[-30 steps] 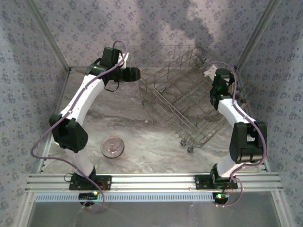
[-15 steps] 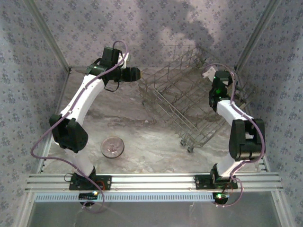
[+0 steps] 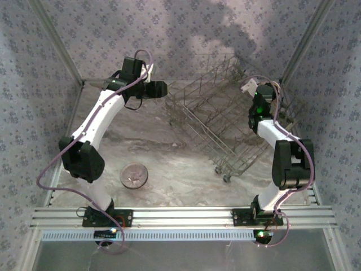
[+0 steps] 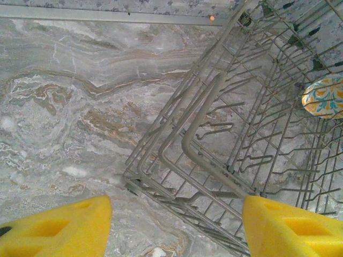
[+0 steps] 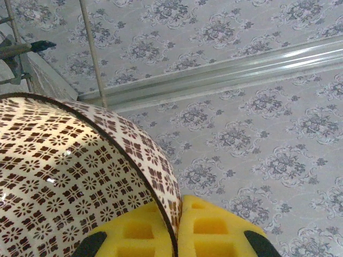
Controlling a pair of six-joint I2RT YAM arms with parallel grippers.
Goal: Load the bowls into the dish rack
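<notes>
The right jaws are shut on the rim of a brown-and-white patterned bowl [image 5: 69,176]. The rim runs down between the two yellow pads [image 5: 214,230], and the bowl's body swells out to one side of them. From overhead, this bowl is held up at the far right side of the dish rack [image 3: 223,121], just at its tall wire wall. The patterned enclosure wall [image 5: 257,134] is close behind it, and a thin rack wire [image 5: 91,53] stands just beside the bowl. The left jaws stand partly open with nothing between them, hanging over the rack's left corner. In the left wrist view the two yellow fingertips [image 4: 53,227] are wide apart and the rack's rounded corner lies between them below. A yellow-and-teal bowl [image 4: 324,96] already sits inside the rack, towards its far side, among the upright tines. A greyish bowl [image 3: 133,175] lies alone on the marbled surface [image 3: 169,152], near the left arm's base and well apart from the rack. The rack sits skewed on the surface, with one wheeled corner pointing at the near aluminium rail [image 3: 180,215]. The stretch of surface between the lone bowl and the rack is bare, so the left side has open room. The right side is tighter, with the right arm folded between the rack and the side wall.
</notes>
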